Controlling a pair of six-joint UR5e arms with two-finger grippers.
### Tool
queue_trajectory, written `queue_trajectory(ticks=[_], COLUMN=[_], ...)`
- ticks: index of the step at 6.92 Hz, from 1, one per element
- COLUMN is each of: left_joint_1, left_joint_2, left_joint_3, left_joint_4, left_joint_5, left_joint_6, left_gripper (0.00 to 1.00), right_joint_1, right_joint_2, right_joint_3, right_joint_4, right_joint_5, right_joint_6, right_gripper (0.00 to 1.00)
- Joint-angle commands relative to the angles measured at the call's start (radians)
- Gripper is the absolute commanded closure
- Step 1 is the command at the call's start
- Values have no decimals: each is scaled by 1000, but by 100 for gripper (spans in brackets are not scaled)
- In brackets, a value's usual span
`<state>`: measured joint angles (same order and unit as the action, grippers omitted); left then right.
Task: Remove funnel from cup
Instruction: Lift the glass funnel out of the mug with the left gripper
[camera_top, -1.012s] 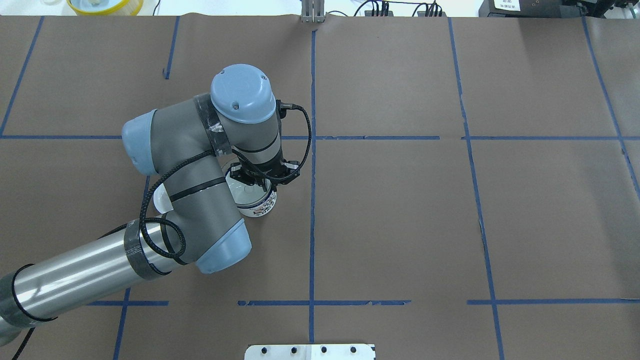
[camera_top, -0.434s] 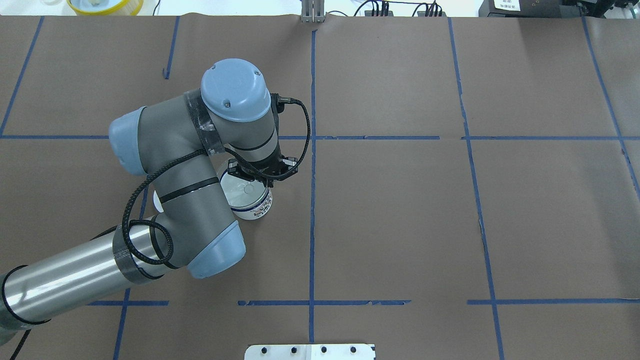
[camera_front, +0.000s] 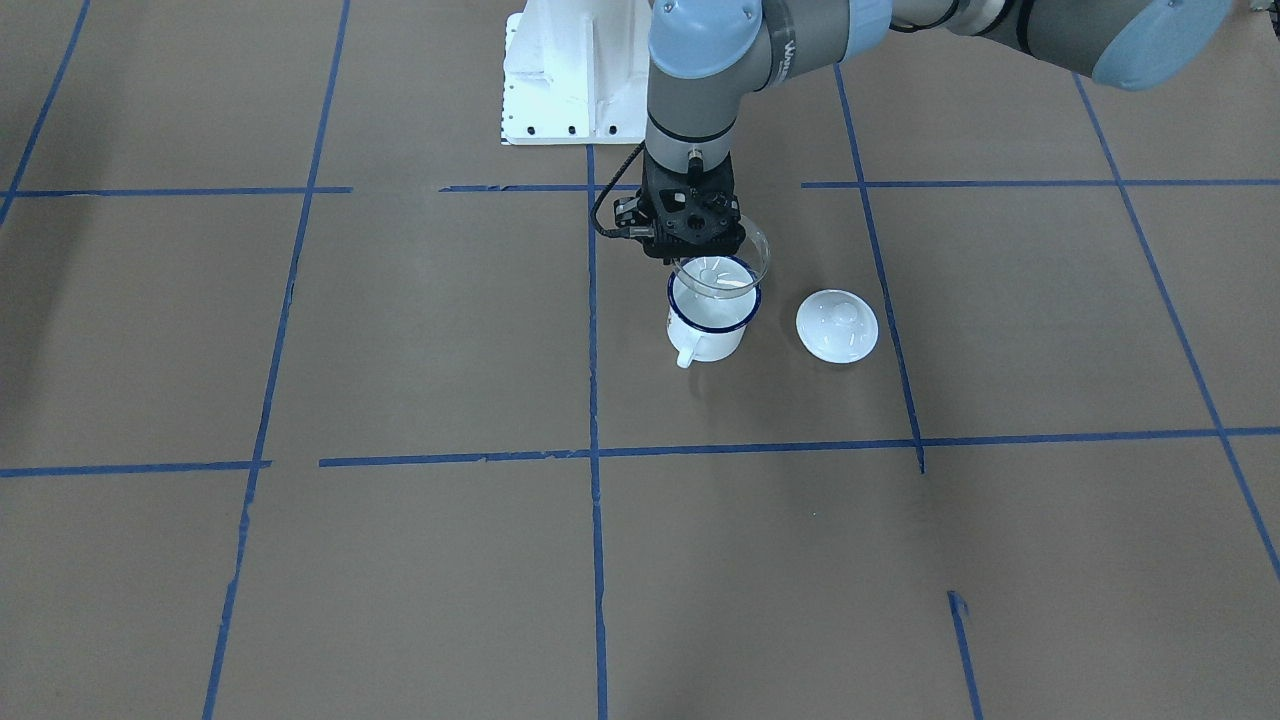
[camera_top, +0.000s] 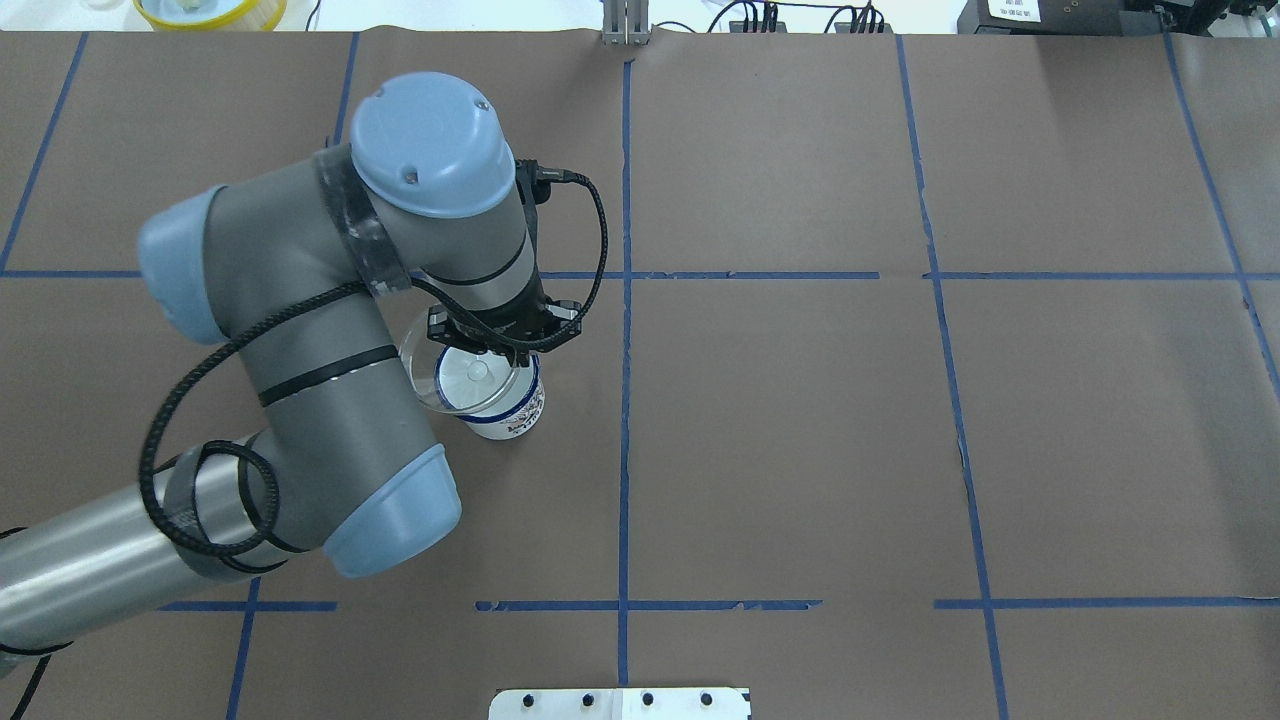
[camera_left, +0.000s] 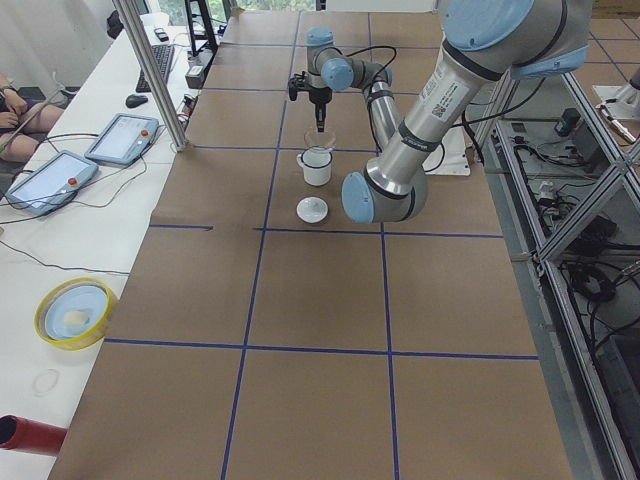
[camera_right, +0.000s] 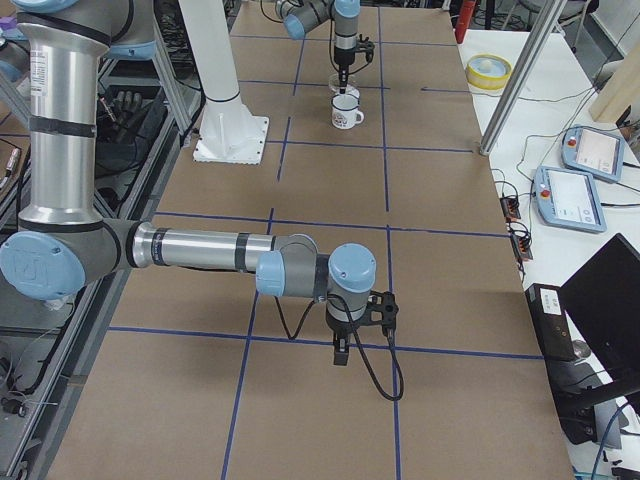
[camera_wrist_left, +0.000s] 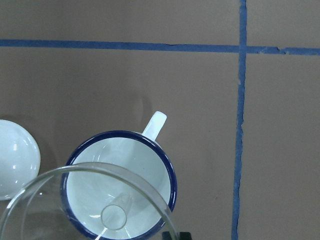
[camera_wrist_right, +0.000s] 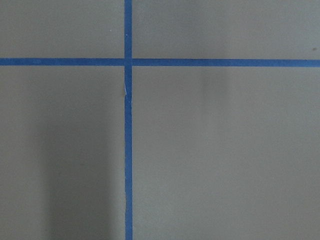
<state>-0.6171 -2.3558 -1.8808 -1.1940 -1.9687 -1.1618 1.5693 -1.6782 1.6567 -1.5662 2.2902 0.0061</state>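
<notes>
Okay, I had the left gripper (camera_front: 690, 262) pointing straight down with its fingers pinched onto one side of the rim of the clear transparent wide-coned funnel (camera_front: 722, 268). The funnel hung upright off the fingertips, clear of the table.

Directly under the gripper stood the small white enamel cup with a dark blue rim (camera_front: 712, 322). It was upright on the brown paper-covered table (camera_top: 800, 400), with its loop handle turned away from the robot's base. In the front view the funnel's cone sat above the cup's rim and was not resting on it. In the left wrist view the thin spout lined up over the cup's open mouth. I couldn't tell whether the spout tip was clear of the rim.

A round white lid with a knob (camera_front: 837, 325) lay flat on the paper just beside the cup, on the gripper's left side and not touching it.

The right gripper (camera_right: 341, 352) was well apart from all this, pointing down over the paper. It showed only in the side view, so I couldn't tell whether it was spread or closed. Its wrist camera showed only paper and crossing blue tape lines (camera_wrist_right: 128, 62).
</notes>
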Motion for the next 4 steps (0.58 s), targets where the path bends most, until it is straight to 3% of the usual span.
queue_trajectory(ticks=[1, 2, 3, 4], left_joint_1=[-106, -187, -237, -251], left_joint_2=[-2, 13, 79, 125], left_joint_3=[-96, -77, -25, 47], left_joint_4=[70, -41, -281, -491], left_joint_5=[-2, -2, -1, 107], left_joint_6=[-5, -25, -205, -340], left_gripper=[100, 100, 100, 100], right_joint_1=[0, 0, 0, 0], right_joint_2=[0, 0, 0, 0], right_joint_3=[0, 0, 0, 0], right_joint_4=[0, 0, 0, 0], right_joint_5=[0, 0, 0, 0], right_joint_6=[0, 0, 0, 0], right_gripper=[0, 0, 0, 0])
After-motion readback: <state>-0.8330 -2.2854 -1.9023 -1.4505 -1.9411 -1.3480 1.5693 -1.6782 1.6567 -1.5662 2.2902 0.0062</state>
